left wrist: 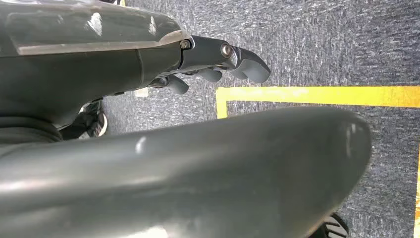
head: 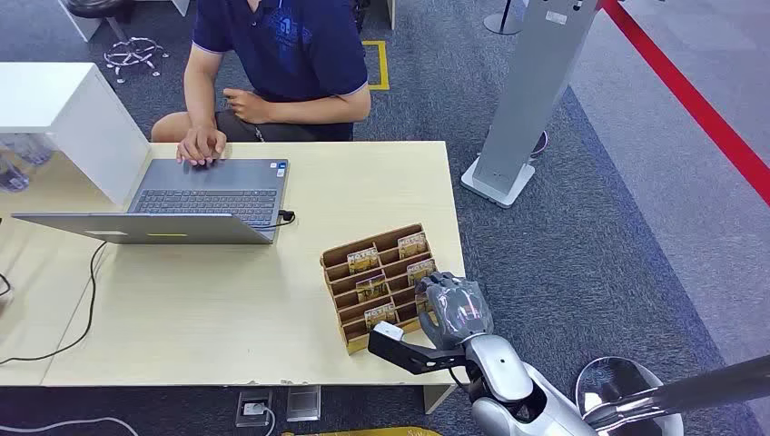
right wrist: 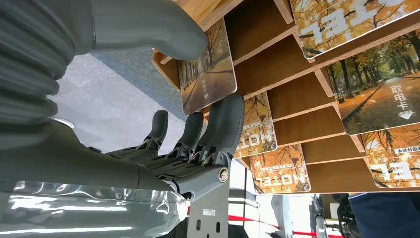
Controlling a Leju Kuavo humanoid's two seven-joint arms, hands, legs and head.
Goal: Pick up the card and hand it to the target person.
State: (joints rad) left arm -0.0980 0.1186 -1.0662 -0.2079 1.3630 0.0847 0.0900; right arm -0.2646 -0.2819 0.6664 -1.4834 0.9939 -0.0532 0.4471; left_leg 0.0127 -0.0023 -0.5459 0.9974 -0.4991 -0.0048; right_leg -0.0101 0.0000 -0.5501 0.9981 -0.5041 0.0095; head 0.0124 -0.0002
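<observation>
Right hand [head: 454,307] at wooden card rack [head: 350,263] on desk; thumb [right wrist: 148,25] and fingers still open around card [right wrist: 207,69], card seemingly not yet out of its slot; lift not yet begun; handover to seated person [head: 281,54] behind laptop [head: 209,195] all to come; left hand [left wrist: 218,62] hangs by floor, fingers curled, holding nothing.

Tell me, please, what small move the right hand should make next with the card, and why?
Probably close the thumb and fingers on it: the right hand has its thumb and fingers still open around a card, and the card looks still seated in the wooden holder, so it likely must be gripped first.
</observation>
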